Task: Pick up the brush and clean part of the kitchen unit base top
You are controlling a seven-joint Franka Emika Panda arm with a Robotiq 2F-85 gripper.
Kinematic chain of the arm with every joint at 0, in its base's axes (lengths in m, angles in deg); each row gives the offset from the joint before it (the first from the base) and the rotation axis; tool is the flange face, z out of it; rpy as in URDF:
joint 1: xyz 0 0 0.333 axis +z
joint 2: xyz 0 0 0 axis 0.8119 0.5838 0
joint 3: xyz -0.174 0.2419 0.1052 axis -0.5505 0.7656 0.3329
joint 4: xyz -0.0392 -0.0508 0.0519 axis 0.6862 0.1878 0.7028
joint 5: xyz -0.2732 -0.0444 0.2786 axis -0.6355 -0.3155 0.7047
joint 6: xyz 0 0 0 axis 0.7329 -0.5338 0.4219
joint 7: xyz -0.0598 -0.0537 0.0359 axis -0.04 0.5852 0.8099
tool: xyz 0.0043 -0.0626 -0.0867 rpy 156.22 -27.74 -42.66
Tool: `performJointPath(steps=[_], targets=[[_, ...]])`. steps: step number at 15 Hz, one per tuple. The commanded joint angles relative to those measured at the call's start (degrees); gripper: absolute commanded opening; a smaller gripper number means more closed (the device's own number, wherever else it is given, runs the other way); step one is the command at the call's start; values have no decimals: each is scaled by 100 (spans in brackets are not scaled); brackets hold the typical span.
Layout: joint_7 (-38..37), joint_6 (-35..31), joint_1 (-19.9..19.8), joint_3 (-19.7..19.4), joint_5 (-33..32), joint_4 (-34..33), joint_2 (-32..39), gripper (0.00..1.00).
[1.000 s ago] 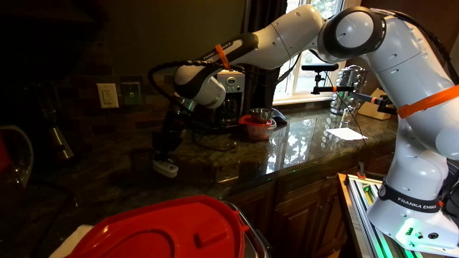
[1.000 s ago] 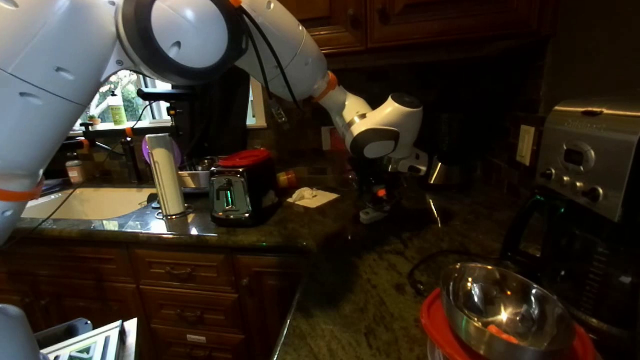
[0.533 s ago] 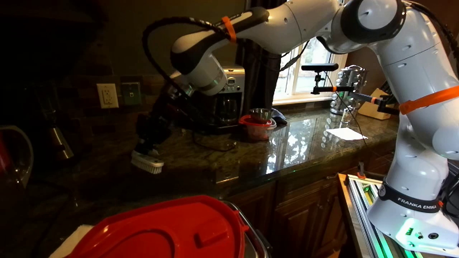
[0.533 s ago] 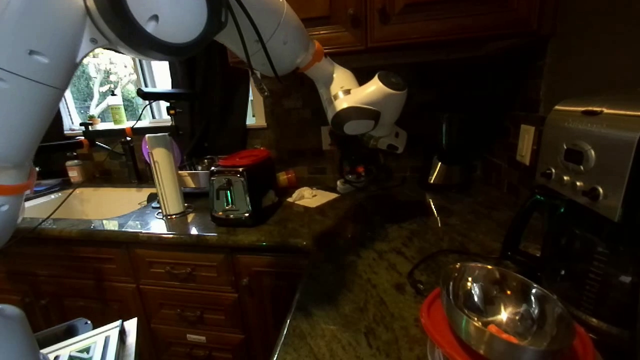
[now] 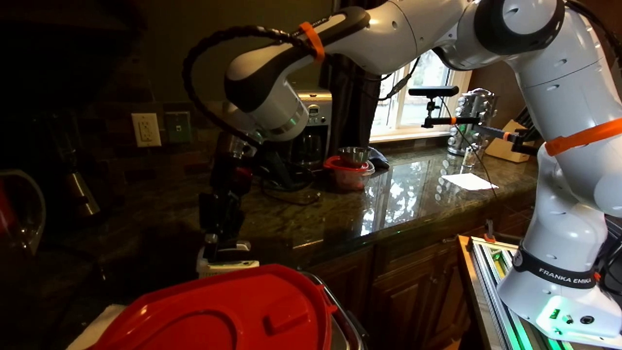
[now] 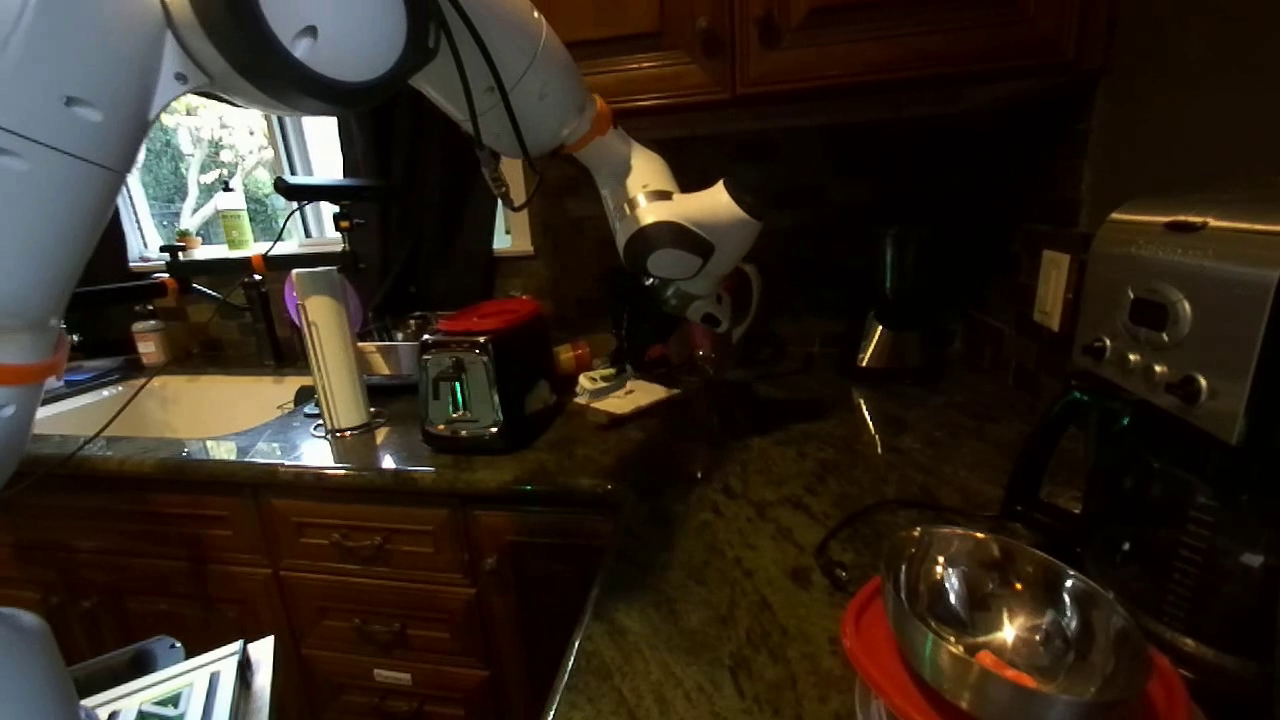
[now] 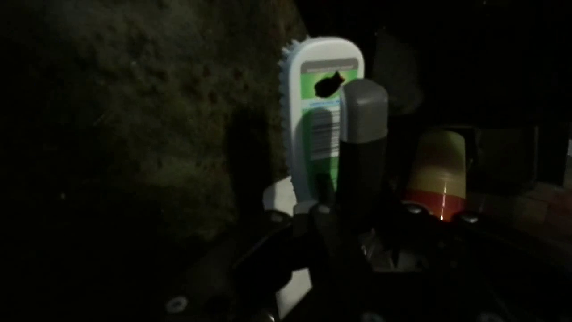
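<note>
The brush (image 7: pixel 319 129) is over the rear part of the surface (image 6: pixel 720 570), back from the inner corner of its front edge and near the toaster (image 6: pixel 470 385), its labelled head beneath a dark, grey-tipped handle (image 7: pixel 364 109). The pincer (image 5: pixel 216 249) is pinching that handle from above. The step in hand looks to be scrubbing; to do it well, keep the bristles (image 7: pixel 284 89) square to the surface under light, even pressure, since a head rocked onto its side would clean only a strip and could twist the handle in the grip. The bristles do not touch just now: the brush is held well clear of the surface. Strokes would best run back toward the inner corner, short of the toaster and of the pale sheet (image 6: pixel 645 400), which the bristles might drag along. Set against half a second ago, the brush has travelled toward the toaster: its bristles, then in plain sight, are now partly behind the lid's rim, and where it showed just beside the sheet, it now covers part of it in an exterior view. Toaster, lid and sheet have stayed put.
</note>
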Motion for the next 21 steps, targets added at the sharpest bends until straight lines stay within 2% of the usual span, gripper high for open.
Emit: performJointPath(steps=[1,2,5,11,17,21], targets=[[75,132,147,-215,92,-20,38,23],[91,165,141,-234,89,-22,70,6],[697,-181,229,-364,-275,-69,167,6],[1316,-736,146,-424,-639,-48,394,6],[1222,-1216,92,-542,-1321,31,334,6],[916,-1670,17,-773,-1711,62,290,6]])
